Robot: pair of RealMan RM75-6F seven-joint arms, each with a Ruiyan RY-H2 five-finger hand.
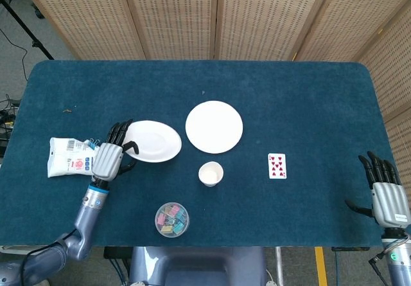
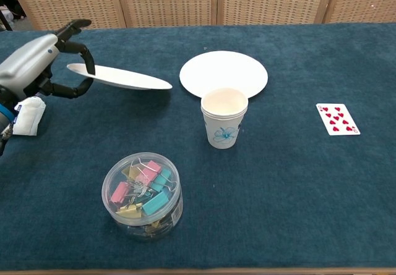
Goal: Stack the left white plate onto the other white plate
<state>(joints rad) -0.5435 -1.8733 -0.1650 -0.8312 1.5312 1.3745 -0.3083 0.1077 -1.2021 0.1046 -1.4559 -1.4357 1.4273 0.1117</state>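
The left hand point(image 2: 34, 62) pinches the left rim of the left white plate point(image 2: 120, 77), thumb under and fingers point(image 2: 74, 28) curled over the edge, holding it clear of the cloth. Seen edge-on in the chest view, the plate is tilted, its long axis running from the gripped rim down toward its free right edge, which points at the other white plate point(image 2: 224, 72) lying flat just beside it. The right hand point(image 1: 388, 193) hangs at the table's near right corner, fingers spread and holding nothing. There are two white plates, one paper cup point(image 2: 224, 117) in front of the flat plate, one clear tub of binder clips point(image 2: 142, 194), one playing card point(image 2: 337, 118) of red hearts and one white packet point(image 1: 74, 157) by the left hand. All but the held plate rest on a dark blue cloth-covered table point(image 1: 302, 99); woven wicker screens point(image 1: 212, 16) stand behind it.
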